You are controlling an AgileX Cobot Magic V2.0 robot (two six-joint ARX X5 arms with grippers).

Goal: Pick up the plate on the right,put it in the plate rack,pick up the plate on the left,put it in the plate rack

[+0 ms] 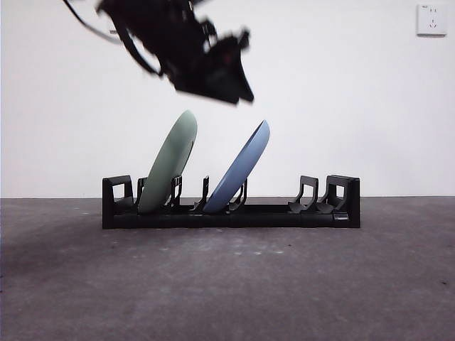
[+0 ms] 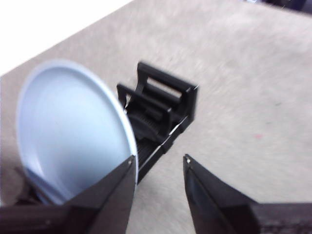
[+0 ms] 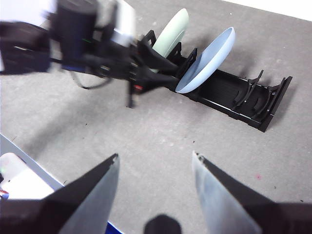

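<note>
front view: both plates already lean in the black plate rack (image 1: pixel 231 206) at centre frame, the green plate (image 1: pixel 168 162) left of the blue plate (image 1: pixel 242 169). my left gripper (image 1: pixel 217 74) hangs dark in the upper left, above and clear of them; its jaws are hard to read here.

left wrist view: my jaws stand apart and hold nothing. the blue plate (image 2: pixel 73 129) fills the left of the frame, blurred, with the rack's blocky end (image 2: pixel 165 105) at centre. the green plate is hidden.

right wrist view: my right gripper (image 3: pixel 155 168) waits at the bottom, jaws spread, empty. the rack (image 3: pixel 234 100) lies upper right; a white object at lower left is cut off.

i judge the racking done; my next move is only to lift away without nudging a plate.
</note>
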